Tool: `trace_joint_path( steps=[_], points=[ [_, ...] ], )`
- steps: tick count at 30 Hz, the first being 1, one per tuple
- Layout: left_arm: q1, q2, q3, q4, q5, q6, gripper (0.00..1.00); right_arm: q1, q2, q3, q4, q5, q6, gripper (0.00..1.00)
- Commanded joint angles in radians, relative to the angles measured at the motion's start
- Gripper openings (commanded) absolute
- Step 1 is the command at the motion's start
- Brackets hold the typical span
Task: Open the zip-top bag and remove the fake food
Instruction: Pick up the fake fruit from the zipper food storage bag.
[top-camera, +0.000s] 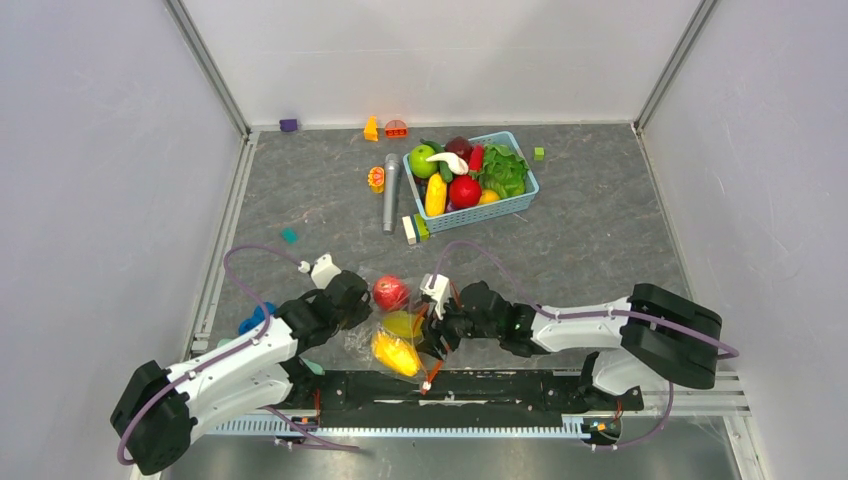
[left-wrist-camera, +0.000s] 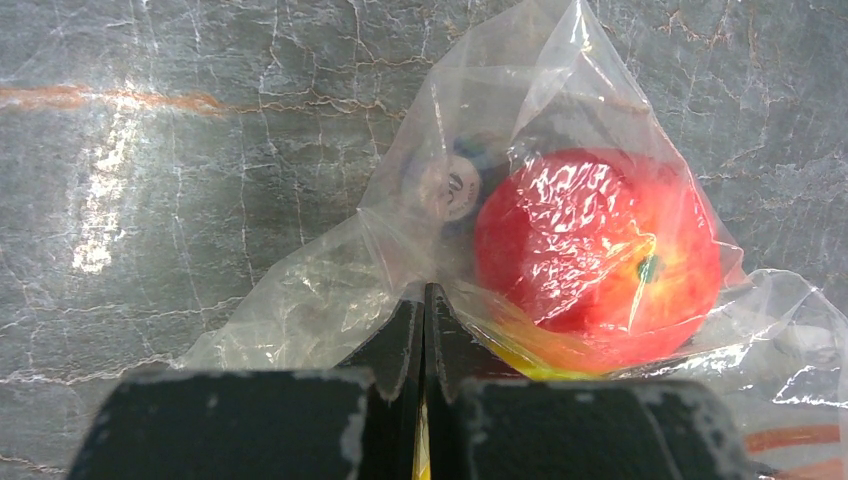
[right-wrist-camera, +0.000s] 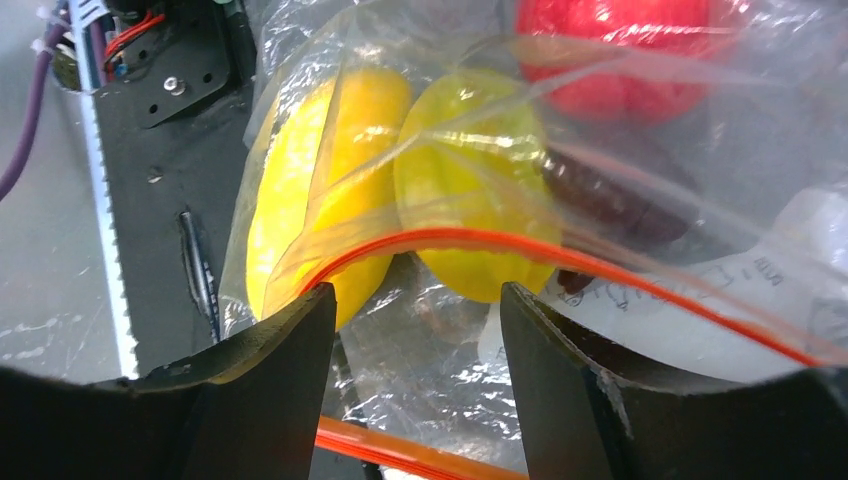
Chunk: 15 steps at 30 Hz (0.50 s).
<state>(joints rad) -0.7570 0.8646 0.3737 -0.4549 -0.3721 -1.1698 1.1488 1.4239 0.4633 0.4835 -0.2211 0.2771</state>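
- The zip-top bag (top-camera: 400, 340) lies at the near edge of the counter (top-camera: 600, 230), between the two arms.
- The left fingers (left-wrist-camera: 425, 325) are pressed together, pinching the bag's clear film.
- The right fingers (right-wrist-camera: 290, 345) stand apart, and the orange-red zip strip (right-wrist-camera: 520, 245) runs across the gap between them.
- The fake food (top-camera: 395, 350) sits inside the bag: a red fruit (left-wrist-camera: 595, 245), yellow pieces (right-wrist-camera: 470, 180) and a dark maroon one (right-wrist-camera: 610, 195).
- A light-blue basket (top-camera: 515, 207) of toy produce stands toward the far edge.
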Motion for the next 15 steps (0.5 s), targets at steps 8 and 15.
trace_joint_path(
  steps=[8, 15],
  points=[
    [-0.002, -0.001, -0.003, 0.043, -0.028, -0.021, 0.02, 0.005, -0.014, 0.15, -0.274, 0.216, -0.419, 0.68],
    [-0.002, 0.034, 0.011, 0.077, -0.016, -0.01, 0.02, 0.006, 0.049, 0.201, -0.293, 0.152, -0.466, 0.72]
  ],
)
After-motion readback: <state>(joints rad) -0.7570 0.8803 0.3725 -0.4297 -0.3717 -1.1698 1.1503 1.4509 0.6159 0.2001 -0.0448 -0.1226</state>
